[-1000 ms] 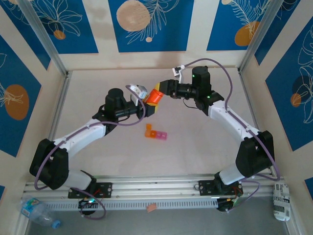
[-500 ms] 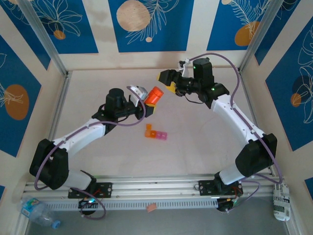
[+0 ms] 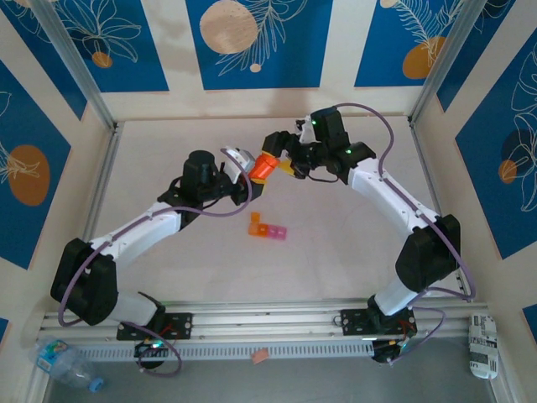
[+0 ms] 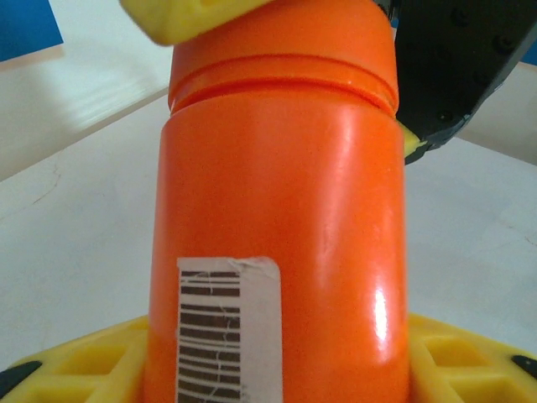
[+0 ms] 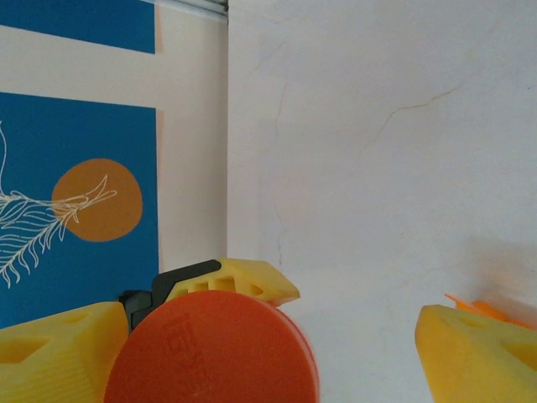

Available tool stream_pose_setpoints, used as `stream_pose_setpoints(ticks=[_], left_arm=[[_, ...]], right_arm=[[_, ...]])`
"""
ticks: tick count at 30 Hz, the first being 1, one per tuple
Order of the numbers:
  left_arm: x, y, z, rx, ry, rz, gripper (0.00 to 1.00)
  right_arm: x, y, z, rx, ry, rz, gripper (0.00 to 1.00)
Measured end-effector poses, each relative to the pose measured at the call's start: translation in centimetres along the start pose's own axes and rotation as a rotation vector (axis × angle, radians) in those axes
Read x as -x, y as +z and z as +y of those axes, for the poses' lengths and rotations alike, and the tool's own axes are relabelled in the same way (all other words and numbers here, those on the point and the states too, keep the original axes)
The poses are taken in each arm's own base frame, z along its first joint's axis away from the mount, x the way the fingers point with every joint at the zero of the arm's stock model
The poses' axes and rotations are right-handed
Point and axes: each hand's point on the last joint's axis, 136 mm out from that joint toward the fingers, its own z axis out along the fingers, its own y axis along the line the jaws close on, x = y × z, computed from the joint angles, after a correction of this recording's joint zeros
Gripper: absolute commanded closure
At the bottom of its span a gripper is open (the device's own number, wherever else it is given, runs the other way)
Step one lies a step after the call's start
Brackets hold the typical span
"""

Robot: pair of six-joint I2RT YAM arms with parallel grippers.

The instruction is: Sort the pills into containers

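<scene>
Containers (image 3: 267, 227): orange-and-pink strip flat on the table (image 3: 336, 252), mid-field, in front of both my pincers and apart from them. Above and behind it, the orange bottle (image 3: 266, 165) is off the table, tilted, cap end toward my right arm. My left pincer (image 3: 257, 180) is clamped on the bottle body, part-closed, yellow fingers (image 4: 453, 369) on either side of it. My right pincer (image 3: 281, 157) is at the cap (image 5: 210, 348), jaws wide apart, one finger close by the cap, the other finger (image 5: 474, 348) well clear of it.
</scene>
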Motion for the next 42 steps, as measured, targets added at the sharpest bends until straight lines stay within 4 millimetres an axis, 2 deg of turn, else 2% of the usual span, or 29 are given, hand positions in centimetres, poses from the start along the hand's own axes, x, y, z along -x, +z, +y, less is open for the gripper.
stream_pose_setpoints(ticks=[4, 7, 9, 13, 21, 25, 31, 32, 34, 36, 40, 42], left_arm=[[0.0, 0.0, -0.1, -0.002, 0.009, 0.0, 1.0], [0.1, 0.0, -0.2, -0.003, 0.014, -0.001, 1.0], [0.0, 0.1, -0.3, -0.005, 0.014, 0.004, 1.0], [-0.2, 0.1, -0.4, -0.008, 0.01, 0.016, 1.0], [-0.1, 0.1, -0.3, -0.004, -0.001, 0.012, 1.0], [0.2, 0.1, -0.5, -0.022, -0.03, -0.001, 1.0], [1.3, -0.2, -1.7, -0.105, -0.071, -0.044, 1.0], [1.4, -0.2, -1.8, -0.114, -0.075, -0.05, 1.0], [1.8, -0.3, -2.1, -0.132, -0.085, -0.065, 1.0], [2.1, -0.3, -2.0, -0.132, -0.096, -0.075, 1.0], [2.6, -0.6, -1.1, -0.109, -0.1, -0.096, 1.0], [2.5, -0.6, -0.9, -0.102, -0.101, -0.095, 1.0]], right_arm=[[-0.2, 0.1, 0.2, 0.004, -0.002, 0.004, 0.2], [-0.4, 0.2, 0.3, 0.006, 0.003, 0.008, 0.31], [-0.5, 0.2, 0.5, 0.01, 0.002, 0.013, 0.42], [-0.6, 0.2, 0.9, 0.019, -0.016, 0.014, 0.53], [-0.4, 0.2, 1.1, 0.044, -0.075, 0.0, 0.6], [-0.3, -0.2, 1.5, 0.098, -0.166, -0.022, 0.59], [-0.7, -2.0, 2.3, 0.251, -0.342, -0.068, 0.55], [-0.7, -2.3, 2.5, 0.27, -0.363, -0.073, 0.52], [-0.7, -2.6, 2.8, 0.298, -0.39, -0.08, 0.33], [-0.7, -2.8, 2.9, 0.309, -0.4, -0.083, 0.21], [-0.3, -3.3, 2.1, 0.299, -0.365, -0.094, 0.11], [-0.1, -3.9, 2.1, 0.297, -0.351, -0.107, 0.09]])
